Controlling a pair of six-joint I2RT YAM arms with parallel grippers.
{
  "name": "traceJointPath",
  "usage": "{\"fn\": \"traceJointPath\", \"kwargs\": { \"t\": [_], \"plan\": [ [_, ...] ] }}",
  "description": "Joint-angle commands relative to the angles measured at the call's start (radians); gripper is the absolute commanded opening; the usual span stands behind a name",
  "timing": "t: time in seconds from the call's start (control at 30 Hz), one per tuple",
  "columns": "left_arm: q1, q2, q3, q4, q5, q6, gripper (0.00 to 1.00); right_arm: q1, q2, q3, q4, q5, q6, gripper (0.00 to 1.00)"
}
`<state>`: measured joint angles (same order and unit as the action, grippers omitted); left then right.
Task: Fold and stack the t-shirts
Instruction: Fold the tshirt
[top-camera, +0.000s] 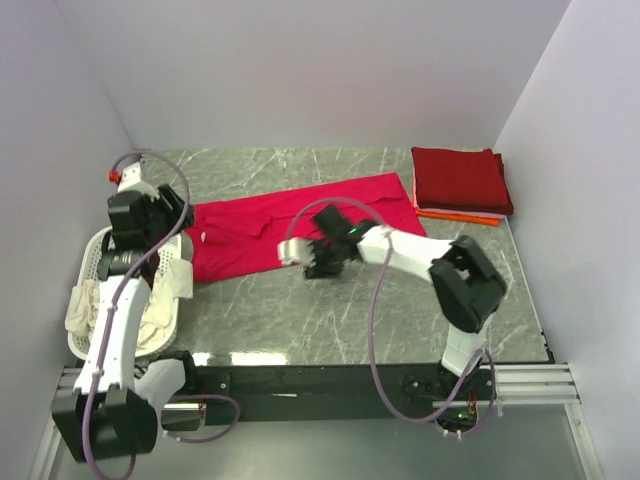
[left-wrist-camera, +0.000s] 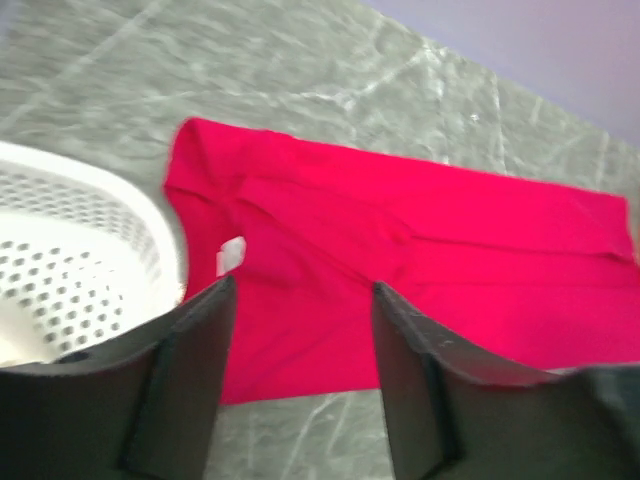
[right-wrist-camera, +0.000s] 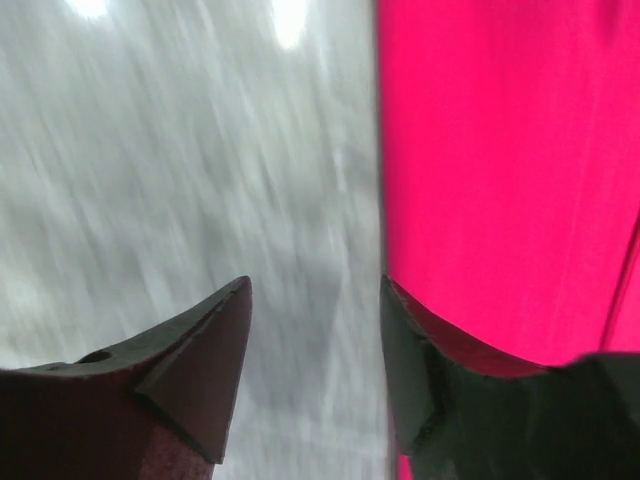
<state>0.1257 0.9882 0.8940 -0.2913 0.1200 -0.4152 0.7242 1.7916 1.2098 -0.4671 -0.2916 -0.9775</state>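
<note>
The bright crimson t-shirt (top-camera: 250, 235) lies spread flat across the middle of the grey marbled tabletop (top-camera: 330, 320), running from the left-centre of the top view towards the upper right. Its collar end is at the left, where a small white label (left-wrist-camera: 230, 255) shows in the left wrist view.

In the upper right corner of the top view sits a folded dark maroon t-shirt (top-camera: 460, 180), stacked on a folded orange t-shirt (top-camera: 455, 215) whose edge peeks out beneath it. The crimson shirt's right end lies just beside this stack.

The left gripper (left-wrist-camera: 300, 290) hangs above the collar end of the crimson shirt with its fingers apart and nothing between them.

The right gripper (right-wrist-camera: 315, 285) is at the shirt's lower edge near the centre of the top view. Its fingers are also apart and empty, one over bare tabletop and the other over red cloth; that view is blurred.

At the left edge stands a white slotted laundry basket (top-camera: 97, 258) holding cream-white cloth (top-camera: 85, 305).
</note>
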Motion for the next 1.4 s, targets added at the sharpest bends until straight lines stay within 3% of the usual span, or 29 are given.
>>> {"fn": "traceJointPath", "kwargs": {
  "t": [0.0, 0.2, 0.47, 0.57, 0.7, 0.8, 0.9, 1.13, 1.27, 1.3, 1.37],
  "plan": [
    [-0.001, -0.155, -0.055, 0.023, -0.115, 0.036, 0.63, 0.131, 0.073, 0.118, 0.186, 0.227, 0.103, 0.64],
    [-0.001, -0.324, -0.184, 0.070, -0.236, 0.026, 0.80, 0.248, 0.302, 0.348, 0.142, 0.344, 0.137, 0.62],
    [0.000, -0.330, -0.184, 0.078, -0.194, 0.019, 0.80, 0.256, 0.377, 0.382, 0.145, 0.364, 0.160, 0.54],
    [0.000, -0.335, -0.187, 0.080, -0.181, 0.019, 0.80, 0.254, 0.391, 0.379, 0.137, 0.359, 0.163, 0.45],
    [-0.001, -0.335, -0.187, 0.081, -0.180, 0.019, 0.80, 0.256, 0.402, 0.379, 0.105, 0.341, 0.186, 0.18],
    [-0.001, -0.330, -0.187, 0.084, -0.169, 0.018, 0.80, 0.256, 0.388, 0.366, 0.085, 0.319, 0.212, 0.05],
    [-0.001, -0.330, -0.187, 0.084, -0.157, 0.019, 0.80, 0.258, 0.353, 0.326, 0.078, 0.295, 0.250, 0.00],
    [-0.001, -0.324, -0.188, 0.089, -0.138, 0.016, 0.80, 0.386, 0.278, 0.275, 0.016, 0.214, 0.413, 0.01],
    [0.000, -0.321, -0.190, 0.087, -0.131, 0.019, 0.79, 0.449, 0.272, 0.313, -0.004, 0.172, 0.500, 0.20],
    [-0.001, -0.322, -0.193, 0.087, -0.128, 0.019, 0.79, 0.449, 0.266, 0.316, -0.016, 0.164, 0.511, 0.30],
    [0.000, -0.324, -0.194, 0.089, -0.128, 0.021, 0.80, 0.442, 0.226, 0.292, -0.027, 0.184, 0.494, 0.37]
  ]
}}
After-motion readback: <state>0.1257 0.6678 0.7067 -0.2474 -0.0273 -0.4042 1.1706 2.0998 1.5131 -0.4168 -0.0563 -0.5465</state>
